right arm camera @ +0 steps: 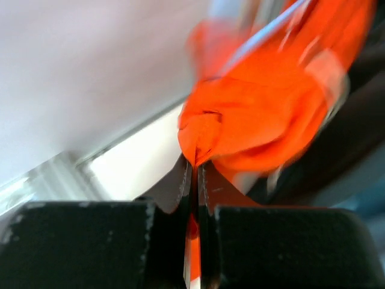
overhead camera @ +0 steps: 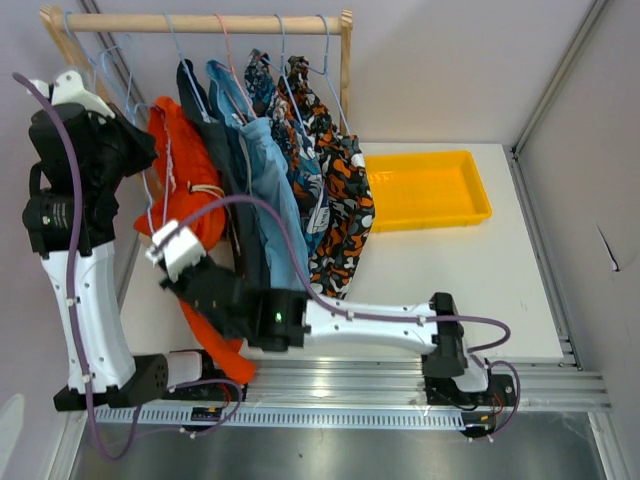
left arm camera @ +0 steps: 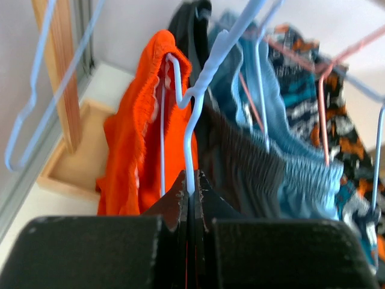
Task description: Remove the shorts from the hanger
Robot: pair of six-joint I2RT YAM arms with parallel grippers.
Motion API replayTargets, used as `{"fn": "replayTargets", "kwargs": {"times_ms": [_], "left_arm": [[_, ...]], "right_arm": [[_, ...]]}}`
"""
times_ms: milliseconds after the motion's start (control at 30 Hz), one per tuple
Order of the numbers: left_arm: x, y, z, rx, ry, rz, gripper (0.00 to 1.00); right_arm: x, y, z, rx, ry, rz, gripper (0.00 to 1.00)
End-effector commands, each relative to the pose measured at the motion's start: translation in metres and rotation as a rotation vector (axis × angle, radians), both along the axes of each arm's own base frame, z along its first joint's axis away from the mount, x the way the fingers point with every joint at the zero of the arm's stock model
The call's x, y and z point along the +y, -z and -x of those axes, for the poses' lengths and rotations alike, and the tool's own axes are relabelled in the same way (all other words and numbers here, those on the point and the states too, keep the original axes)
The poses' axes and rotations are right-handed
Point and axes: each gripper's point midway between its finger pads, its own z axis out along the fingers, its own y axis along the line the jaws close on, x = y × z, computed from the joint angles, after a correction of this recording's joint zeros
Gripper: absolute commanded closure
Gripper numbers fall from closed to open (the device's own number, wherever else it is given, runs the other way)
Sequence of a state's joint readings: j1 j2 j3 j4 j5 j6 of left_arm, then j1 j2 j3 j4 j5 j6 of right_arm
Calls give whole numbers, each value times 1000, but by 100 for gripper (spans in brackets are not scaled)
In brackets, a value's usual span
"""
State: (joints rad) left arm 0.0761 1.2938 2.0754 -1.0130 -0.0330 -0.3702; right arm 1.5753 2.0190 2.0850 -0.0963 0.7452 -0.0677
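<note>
Five pairs of shorts hang on wire hangers from a wooden rail (overhead camera: 200, 22): plain orange shorts (overhead camera: 185, 190), dark grey (overhead camera: 215, 150), light blue (overhead camera: 270, 170), blue-and-orange print (overhead camera: 300, 150) and blotch print (overhead camera: 345, 215). My left gripper (overhead camera: 140, 152) is shut on the light blue wire hanger (left arm camera: 201, 78) that carries the orange shorts (left arm camera: 135, 150); its own view shows the wire pinched at the fingertips (left arm camera: 191, 180). My right gripper (overhead camera: 163, 240) is shut on a fold of the orange shorts (right arm camera: 258, 114), with fabric between the fingertips (right arm camera: 194, 168).
A yellow tray (overhead camera: 430, 190) lies on the white table right of the rack. The rack's wooden post and base (left arm camera: 66, 120) stand left of the shorts. Empty hangers (overhead camera: 105, 75) hang at the rail's left end. A grey wall runs along the right.
</note>
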Motion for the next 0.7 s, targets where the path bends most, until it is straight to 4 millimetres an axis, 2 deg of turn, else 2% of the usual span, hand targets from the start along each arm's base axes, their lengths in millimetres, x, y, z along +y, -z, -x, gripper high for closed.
{"fn": "replayTargets", "kwargs": {"times_ms": [0, 33, 67, 100, 133, 167, 200, 333, 367, 400, 433, 467, 500, 533, 567, 633, 667], "left_arm": [[-17, -3, 29, -51, 74, 42, 100], [-21, 3, 34, -38, 90, 60, 100], [-23, 4, 40, -39, 92, 68, 100], [-24, 11, 43, -22, 94, 76, 100], [-25, 11, 52, -26, 94, 86, 100], [-26, 11, 56, -22, 94, 93, 100], [-26, 11, 59, -19, 88, 97, 100], [-26, -1, 72, -64, 82, 102, 100], [-26, -9, 74, -84, 78, 100, 100], [-25, -9, 76, -85, 73, 104, 100], [-26, -20, 82, -115, 73, 109, 100], [-32, -28, 88, -139, 92, 135, 100], [-39, -32, 91, -154, 127, 149, 100], [-47, -35, 95, -164, 163, 168, 100], [-58, -29, 96, -139, 210, 220, 100], [-65, -14, 96, -84, 236, 259, 100], [-62, 16, 92, 2, 198, 289, 100]], "right_arm": [[5, -44, -62, -69, 17, -72, 100], [3, -46, -84, -78, 33, -72, 100], [5, -43, -94, -79, 41, -64, 100], [5, -39, -103, -78, 49, -52, 100], [4, -34, -109, -74, 61, -41, 100], [3, -16, -117, -56, 74, -5, 100], [0, -11, -118, -46, 78, 1, 100], [-15, 17, -102, 20, 65, 6, 100], [-19, 23, -91, 32, 60, 8, 100], [-30, 39, -82, 59, 56, 28, 100], [-33, 47, -71, 69, 43, 31, 100], [-37, 52, -67, 85, 49, 13, 100], [-46, 72, -64, 105, 57, 36, 100], [-48, 78, -63, 113, 65, 29, 100], [-52, 87, -67, 124, 81, 38, 100], [-55, 99, -72, 145, 96, 60, 100], [-56, 98, -77, 142, 103, 59, 100]]}}
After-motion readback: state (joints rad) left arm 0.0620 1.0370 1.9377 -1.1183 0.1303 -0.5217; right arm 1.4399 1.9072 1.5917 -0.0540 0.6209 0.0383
